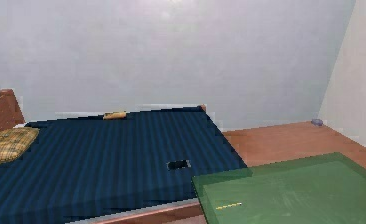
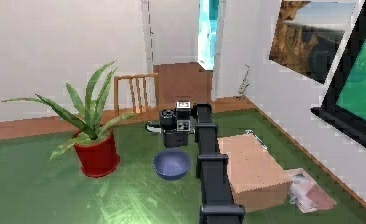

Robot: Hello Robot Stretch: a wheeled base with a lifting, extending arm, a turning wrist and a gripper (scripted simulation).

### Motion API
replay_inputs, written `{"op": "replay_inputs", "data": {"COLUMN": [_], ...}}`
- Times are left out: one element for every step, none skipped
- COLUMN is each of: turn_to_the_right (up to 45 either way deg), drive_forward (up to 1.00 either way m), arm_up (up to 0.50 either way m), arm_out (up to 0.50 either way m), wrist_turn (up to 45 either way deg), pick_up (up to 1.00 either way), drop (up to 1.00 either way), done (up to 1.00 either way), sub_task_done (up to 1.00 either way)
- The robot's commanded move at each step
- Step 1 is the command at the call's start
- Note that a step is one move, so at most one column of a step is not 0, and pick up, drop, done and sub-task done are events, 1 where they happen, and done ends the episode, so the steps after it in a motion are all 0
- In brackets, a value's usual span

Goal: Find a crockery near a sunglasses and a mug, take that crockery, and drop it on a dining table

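A blue bowl (image 2: 171, 165) lies on a wide green surface (image 2: 31, 185) in the arm side view, just left of the dark arm bar (image 2: 211, 165). My gripper (image 2: 154, 127) shows a little beyond the bowl, its dark body next to the white marker squares. I cannot tell whether it holds anything. The same green surface (image 1: 291, 195) fills the lower right corner of the forward view.
A leafy plant in a red pot (image 2: 96, 155) stands left of the bowl and a cardboard box (image 2: 253, 170) right of the arm. A wooden chair (image 2: 138, 92) stands behind. Ahead lies a blue bed (image 1: 101, 155) with a yellow pillow (image 1: 11, 145) and a small black item (image 1: 178, 165).
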Motion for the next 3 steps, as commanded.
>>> {"op": "replay_inputs", "data": {"turn_to_the_right": [0.0,0.0,0.0], "drive_forward": [0.0,0.0,0.0], "arm_up": [0.1,0.0,0.0], "arm_out": [0.0,-0.08,0.0], "wrist_turn": [0.0,0.0,0.0], "pick_up": [0.0,0.0,0.0], "drop": [0.0,0.0,0.0], "done": [0.0,0.0,1.0], "sub_task_done": [0.0,0.0,0.0]}}
